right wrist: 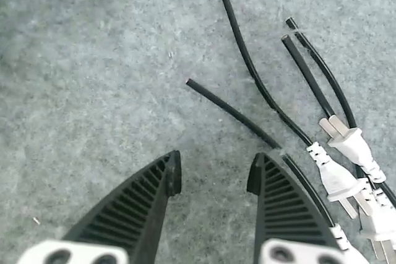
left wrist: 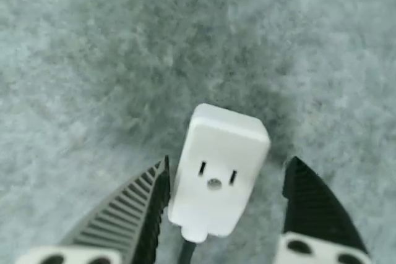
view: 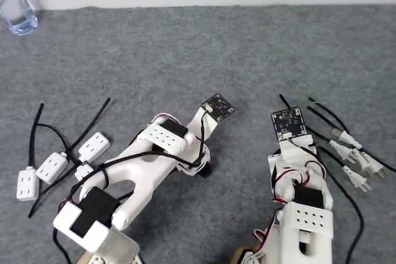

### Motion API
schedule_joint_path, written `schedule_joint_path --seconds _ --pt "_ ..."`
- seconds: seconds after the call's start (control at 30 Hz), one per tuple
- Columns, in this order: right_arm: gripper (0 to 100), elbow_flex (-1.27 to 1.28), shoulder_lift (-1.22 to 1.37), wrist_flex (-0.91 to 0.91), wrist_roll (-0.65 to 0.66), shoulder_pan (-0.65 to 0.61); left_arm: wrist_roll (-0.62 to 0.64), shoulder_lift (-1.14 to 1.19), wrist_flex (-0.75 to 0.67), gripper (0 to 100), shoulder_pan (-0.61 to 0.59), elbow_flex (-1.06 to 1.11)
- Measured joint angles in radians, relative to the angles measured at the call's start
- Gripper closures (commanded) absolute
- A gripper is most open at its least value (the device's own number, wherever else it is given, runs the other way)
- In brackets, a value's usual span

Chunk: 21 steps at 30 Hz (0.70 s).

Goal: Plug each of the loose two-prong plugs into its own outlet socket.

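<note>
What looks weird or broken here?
The black cords on the plugs end in cut-off stubs, joined to nothing at their far ends. Nothing looks spilled.

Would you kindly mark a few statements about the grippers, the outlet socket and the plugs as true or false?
1. The left gripper is open, with a white outlet socket between its jaws. True.
2. A plug is already seated in that outlet socket. False: its slots are empty.
3. The right gripper is shut on a plug. False: it is open and empty above the grey carpet.
4. The loose plugs lie on the carpet, off to one side of the right gripper. True.
</note>
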Motion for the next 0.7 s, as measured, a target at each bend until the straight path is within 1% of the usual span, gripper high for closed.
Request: schedule_joint_path --seconds 0.2,0.27,0.4,0.57,0.7 --pt "81.2 0.0 0.0 -0.003 0.0 0.0 0.006 0.0 -0.009 73 0.003 -0.002" --pt "81.2 0.0 0.0 -0.003 0.0 0.0 0.006 -0.006 0.017 73 -0.009 -0.021" --pt "81.2 0.0 0.0 -0.003 0.0 0.0 0.006 -0.097 0.084 73 -0.028 -0.057" --pt "81.2 0.0 0.0 -0.003 0.0 0.0 -0.009 -0.244 0.181 73 -0.026 -0.043" --pt "81.2 0.0 0.0 -0.003 0.0 0.0 -0.011 -0.311 0.19 73 -0.029 0.037"
